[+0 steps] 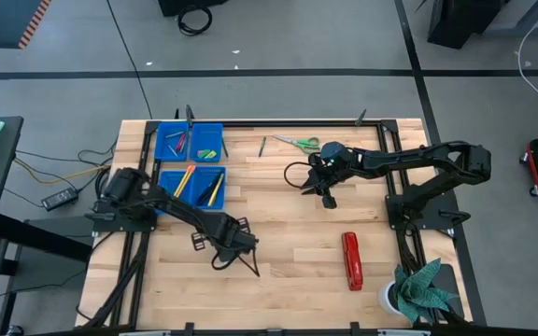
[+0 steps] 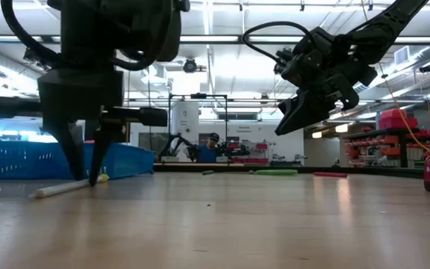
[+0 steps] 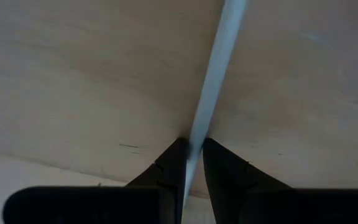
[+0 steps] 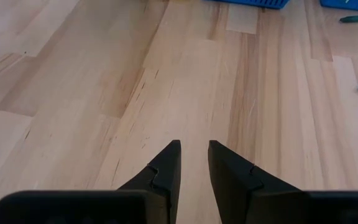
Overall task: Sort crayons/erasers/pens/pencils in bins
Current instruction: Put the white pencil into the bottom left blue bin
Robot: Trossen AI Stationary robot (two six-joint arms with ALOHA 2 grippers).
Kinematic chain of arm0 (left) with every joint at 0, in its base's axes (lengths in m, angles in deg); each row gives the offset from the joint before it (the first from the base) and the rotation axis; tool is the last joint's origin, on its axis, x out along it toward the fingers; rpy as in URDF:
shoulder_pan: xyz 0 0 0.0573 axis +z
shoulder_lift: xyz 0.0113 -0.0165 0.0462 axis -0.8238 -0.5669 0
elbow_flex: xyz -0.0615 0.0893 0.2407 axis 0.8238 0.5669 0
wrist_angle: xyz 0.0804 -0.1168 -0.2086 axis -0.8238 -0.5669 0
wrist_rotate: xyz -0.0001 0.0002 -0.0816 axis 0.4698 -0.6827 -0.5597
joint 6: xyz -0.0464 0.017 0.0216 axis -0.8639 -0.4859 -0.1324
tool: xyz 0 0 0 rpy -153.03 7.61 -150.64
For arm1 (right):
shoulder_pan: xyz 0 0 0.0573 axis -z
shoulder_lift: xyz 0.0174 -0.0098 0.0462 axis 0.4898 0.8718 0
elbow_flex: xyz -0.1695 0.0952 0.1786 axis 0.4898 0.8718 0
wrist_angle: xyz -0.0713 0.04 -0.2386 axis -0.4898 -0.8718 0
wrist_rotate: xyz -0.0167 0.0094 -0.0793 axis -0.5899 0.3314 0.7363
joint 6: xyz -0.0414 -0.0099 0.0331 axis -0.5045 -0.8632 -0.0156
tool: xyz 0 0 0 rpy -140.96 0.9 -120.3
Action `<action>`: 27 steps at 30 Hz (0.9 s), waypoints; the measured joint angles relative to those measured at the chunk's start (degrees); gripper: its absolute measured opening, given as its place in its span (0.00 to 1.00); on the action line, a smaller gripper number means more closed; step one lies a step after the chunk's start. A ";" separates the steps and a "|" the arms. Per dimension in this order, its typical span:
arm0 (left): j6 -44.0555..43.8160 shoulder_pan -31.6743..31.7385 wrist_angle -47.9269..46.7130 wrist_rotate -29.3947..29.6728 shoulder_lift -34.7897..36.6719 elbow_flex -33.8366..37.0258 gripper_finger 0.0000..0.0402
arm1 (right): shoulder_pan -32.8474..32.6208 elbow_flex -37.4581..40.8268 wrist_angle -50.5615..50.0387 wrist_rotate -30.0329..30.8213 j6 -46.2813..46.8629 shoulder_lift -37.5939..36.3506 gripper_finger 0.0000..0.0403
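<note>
Left gripper (image 3: 191, 163) down at the table (image 1: 288, 233), front-centre-left; fingers closed on a white pencil (image 3: 213, 81), a long thin pale stick lying flat on the wood. Right gripper (image 4: 194, 163) hovers above table centre, fingers slightly apart, holding nothing. Blue bins (image 1: 194, 163) sit at far left, holding coloured sticks.

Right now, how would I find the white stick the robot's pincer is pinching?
Start at the blue bins on the table's left side, then follow the left arm to its pincer near the table's middle. The white pencil lies flat on the wood between its tips. It is the only stick lying outside the bins there.
</note>
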 joint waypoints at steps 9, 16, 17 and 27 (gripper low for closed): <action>-0.20 -0.01 -0.12 0.98 -0.19 -0.02 0.12 | 0.02 0.00 -0.18 0.01 0.00 0.00 0.22; -3.37 -0.55 -0.26 1.74 1.41 0.31 0.10 | -0.01 0.00 -0.16 0.00 0.00 0.00 0.22; -4.04 -0.74 -0.22 1.83 1.61 0.29 0.09 | 0.01 0.00 -0.16 0.01 0.00 0.00 0.22; -11.73 -3.66 -1.44 2.53 1.64 0.24 0.10 | 0.01 0.00 -0.12 -0.01 0.00 0.00 0.22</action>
